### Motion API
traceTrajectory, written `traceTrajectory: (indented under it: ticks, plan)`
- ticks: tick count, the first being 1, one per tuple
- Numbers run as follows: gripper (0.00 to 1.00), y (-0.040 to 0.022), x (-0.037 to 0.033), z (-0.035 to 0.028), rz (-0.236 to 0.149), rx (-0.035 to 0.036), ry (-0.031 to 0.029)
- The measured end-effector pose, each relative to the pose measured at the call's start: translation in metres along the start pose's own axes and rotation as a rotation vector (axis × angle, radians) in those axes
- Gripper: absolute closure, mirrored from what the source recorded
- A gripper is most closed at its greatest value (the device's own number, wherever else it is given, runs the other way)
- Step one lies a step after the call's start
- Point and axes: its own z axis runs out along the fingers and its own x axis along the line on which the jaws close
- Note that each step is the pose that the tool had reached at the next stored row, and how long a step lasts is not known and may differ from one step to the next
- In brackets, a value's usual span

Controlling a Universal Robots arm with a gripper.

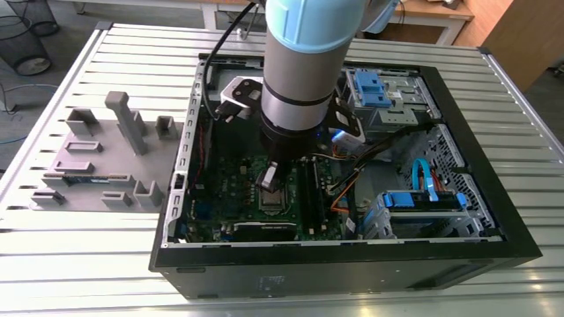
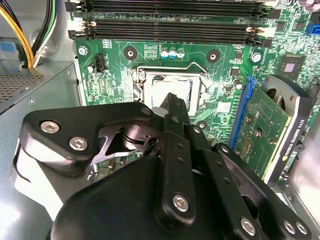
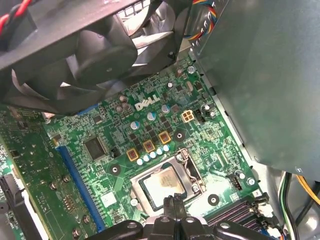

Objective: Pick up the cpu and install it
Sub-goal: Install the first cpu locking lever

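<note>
The cpu (image 3: 161, 182) lies in its socket (image 3: 196, 176), just under the jaws.

Robotics lab: a robot arm (image 1: 304, 66) reaches into an open computer case (image 1: 520, 251) on a slatted metal desk (image 1: 88, 271); wire bins (image 1: 26, 36) at ten o'clock.

A slatted metal table (image 1: 132, 264) carries an open black computer case (image 1: 335, 267), with a grey parts fixture (image 1: 97, 158) just beside it on the exterior view's left.
</note>
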Motion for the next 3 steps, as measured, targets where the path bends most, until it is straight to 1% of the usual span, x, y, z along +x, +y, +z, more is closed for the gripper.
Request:
traceTrajectory:
  ticks: [3]
  plan:
    - [0.89,0.0,0.0,0.0,0.0,0.0006,-0.0003]
